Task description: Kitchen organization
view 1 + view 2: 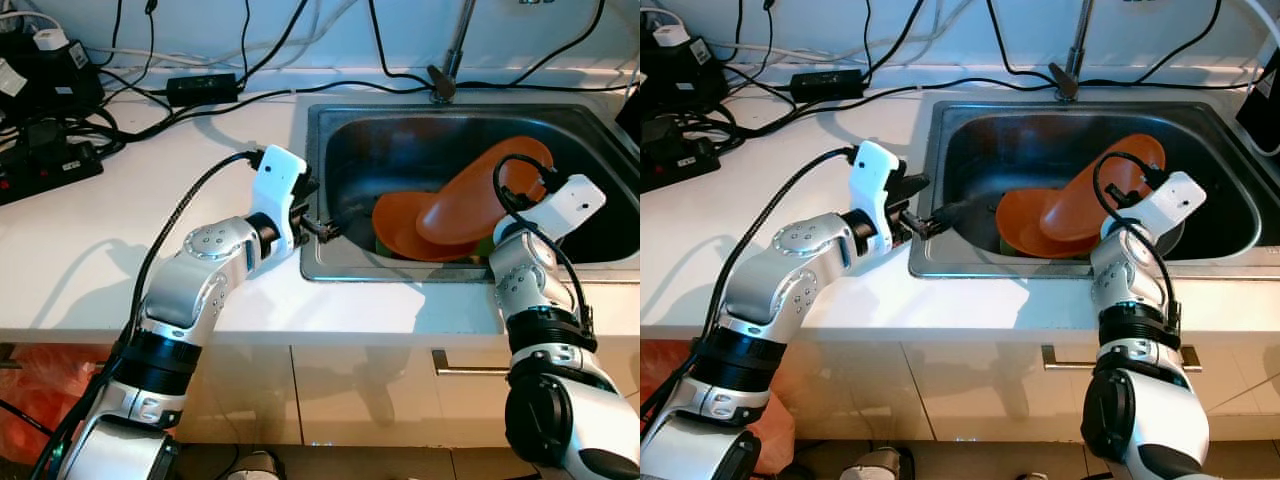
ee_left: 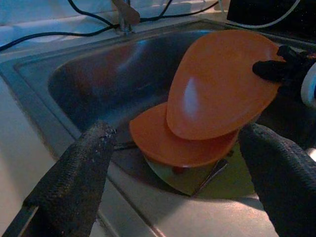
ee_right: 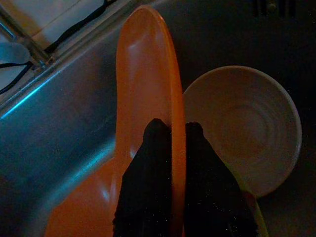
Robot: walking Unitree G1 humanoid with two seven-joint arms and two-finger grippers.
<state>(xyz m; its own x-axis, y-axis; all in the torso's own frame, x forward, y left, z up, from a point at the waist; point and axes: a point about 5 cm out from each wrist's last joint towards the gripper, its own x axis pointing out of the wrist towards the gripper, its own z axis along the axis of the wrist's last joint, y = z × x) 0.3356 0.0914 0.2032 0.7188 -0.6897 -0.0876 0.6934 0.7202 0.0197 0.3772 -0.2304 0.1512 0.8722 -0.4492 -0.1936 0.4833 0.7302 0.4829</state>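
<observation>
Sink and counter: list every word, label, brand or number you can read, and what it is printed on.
None can be read.
The orange plates, the pale bowl and the steel sink carry no print.
The white plug and the black power strip on the counter may bear markings, but too small and blurred to read.
The black adapter: no label legible.

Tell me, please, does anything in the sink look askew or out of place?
Yes. One orange plate stands tilted on edge, pinched at its rim by the right gripper, leaning over a second orange plate lying flat in the steel sink. A pale bowl sits beside them. Nothing looks spilled or broken.
</observation>
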